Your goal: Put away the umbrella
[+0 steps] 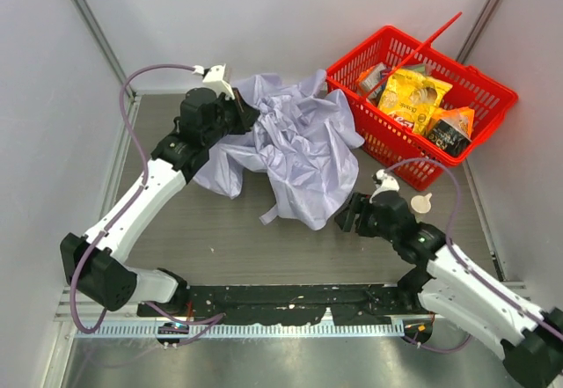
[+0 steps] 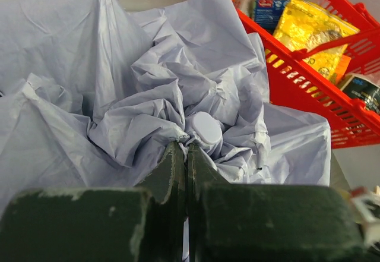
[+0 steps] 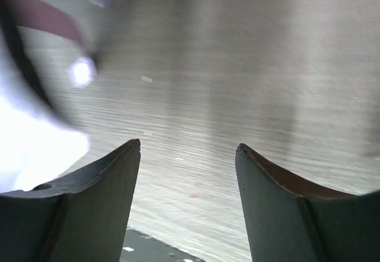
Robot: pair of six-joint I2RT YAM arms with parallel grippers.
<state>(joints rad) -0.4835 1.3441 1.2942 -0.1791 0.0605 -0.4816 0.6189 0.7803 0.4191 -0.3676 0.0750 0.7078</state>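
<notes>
Filling the bottom of the left wrist view, the left gripper [image 2: 185,149] is pressing its two dark fingers [image 2: 169,173] flat together. Creases in the pale fabric are running straight into their tips, so it is evidently pinching a fold of the umbrella [image 2: 148,84], just beside a small round pale cap [image 2: 205,128]. That hold is probably anchoring one side of the loose canopy so the rest can be gathered.

Seen from above, the umbrella is hanging crumpled over the middle of the table [image 1: 220,247]. It is spreading rightward from the left gripper, and its far edge appears to be touching the red basket [image 1: 493,106]. No shaft or handle is showing.

Further right, the right gripper [image 3: 189,149] is hovering low over bare tabletop just beside the canopy's near hem. Its fingers are spread wide, with nothing between them and touching nothing. It is likely lining up to take that hem. At the far right, the basket is holding packets of food [image 1: 413,98].
</notes>
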